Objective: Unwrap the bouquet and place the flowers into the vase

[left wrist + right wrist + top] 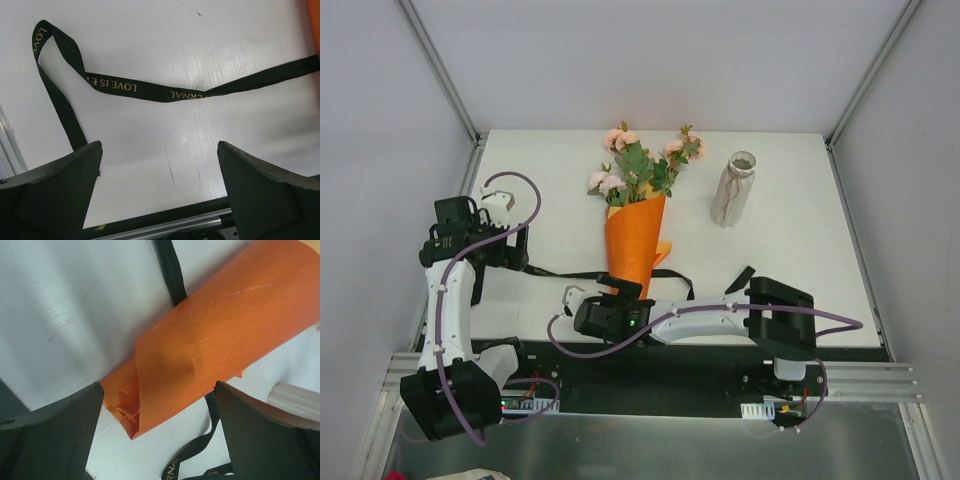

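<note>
White surface (800, 250) between pale walls carries the bouquet of peach-pink roses in an orange paper cone (635, 235), lying flat with its blooms toward the far edge. Right of the blooms, apart, stands the pale beige narrow-necked vase (735, 188). A black gold-lettered ribbon (150, 90) lies loose. The left tool (159, 150) gapes open above it. The right tool (159, 390) is open over the cone's narrow end, gripping nothing.

There was open room between the bouquet (635, 235) and the vase (733, 190), which stood well apart. The black ribbon (560, 272) lay across the table (800, 260) by the cone's tip, in the way
</note>
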Controlling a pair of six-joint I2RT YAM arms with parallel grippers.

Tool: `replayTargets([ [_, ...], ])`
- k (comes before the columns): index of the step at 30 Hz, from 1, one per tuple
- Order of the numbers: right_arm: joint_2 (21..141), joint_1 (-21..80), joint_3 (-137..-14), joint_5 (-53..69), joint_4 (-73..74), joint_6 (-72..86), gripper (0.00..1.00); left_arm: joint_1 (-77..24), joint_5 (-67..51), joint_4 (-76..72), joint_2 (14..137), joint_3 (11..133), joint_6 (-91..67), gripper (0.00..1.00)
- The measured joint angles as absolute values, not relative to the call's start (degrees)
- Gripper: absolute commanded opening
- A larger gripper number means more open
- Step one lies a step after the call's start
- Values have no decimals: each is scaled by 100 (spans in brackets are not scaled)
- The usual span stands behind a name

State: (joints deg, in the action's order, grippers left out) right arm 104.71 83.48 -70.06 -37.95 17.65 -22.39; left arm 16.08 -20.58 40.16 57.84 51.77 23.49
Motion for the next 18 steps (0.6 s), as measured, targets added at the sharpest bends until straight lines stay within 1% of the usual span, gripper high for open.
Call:
replayTargets([
  [7,10892,8068,-6910,-4272,1181,-2624,96,1608,-2088,4045,5778,5177,2309,99],
  [12,10925,7872,-6834,-4469,952,-2794,96,1608,-2104,4082,5760,5177,2303,99],
  [18,10903,7929,-6759,-4759,548,-2888,96,1608,-2137,4101,5763,5177,2285,99],
])
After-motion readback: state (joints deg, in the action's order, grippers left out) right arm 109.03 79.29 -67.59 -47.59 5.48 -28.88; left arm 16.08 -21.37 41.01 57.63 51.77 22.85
